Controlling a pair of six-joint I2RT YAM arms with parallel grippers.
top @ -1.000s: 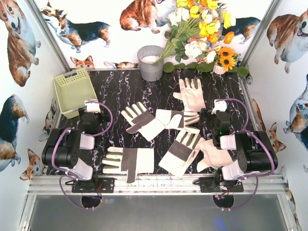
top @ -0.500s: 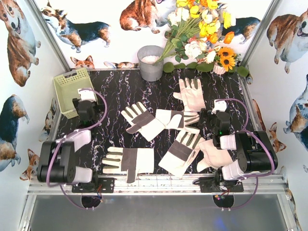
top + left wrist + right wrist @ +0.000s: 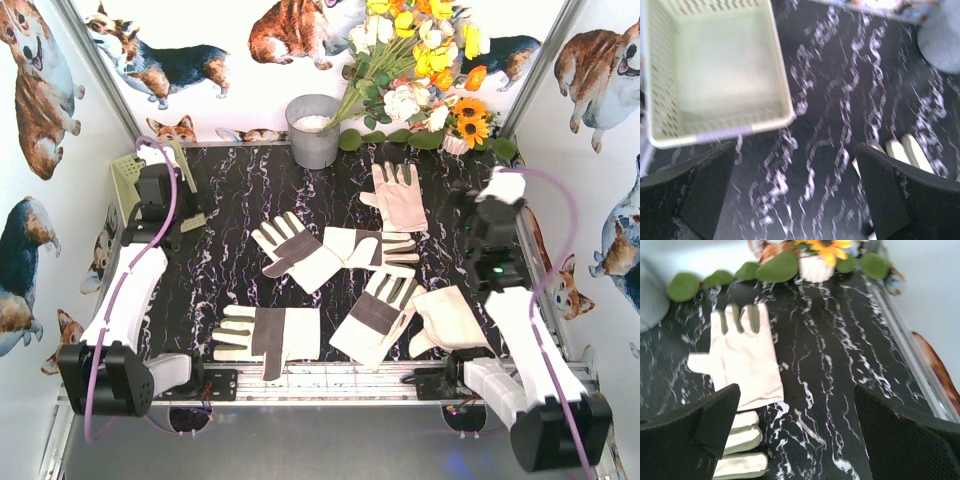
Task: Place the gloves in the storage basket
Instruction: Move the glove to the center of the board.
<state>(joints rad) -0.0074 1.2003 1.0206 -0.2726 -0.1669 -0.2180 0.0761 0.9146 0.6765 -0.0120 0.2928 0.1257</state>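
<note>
Top external view, nearest first: six gloves (image 3: pixel 265 335) lie on the black marbled table (image 3: pixel 240 190). Three are along the near edge, two overlap in the middle, and one plain pinkish-beige glove (image 3: pixel 400 195) lies farthest. The near-right glove (image 3: pixel 445 320) has its right edge against the right arm. One storage basket (image 3: pixel 126 175) sits at the far left corner, mostly hidden beneath the left arm; only part of its wall and rim shows. One grey bucket (image 3: pixel 313 130) and one flower bunch (image 3: pixel 415 60) stand at the back.

Left wrist view, blurred: the left gripper (image 3: pixel 795 147) is spread wide and holds nothing, over the table just beside the basket's corner. The bucket is cut off at top right. Only white glove fingers (image 3: pixel 905 150) show by the right finger.

Right wrist view: the right gripper (image 3: pixel 796 390) is likewise spread and holds nothing, near the plain glove's cuff. A second glove (image 3: pixel 742 447) is half hidden low down.
</note>
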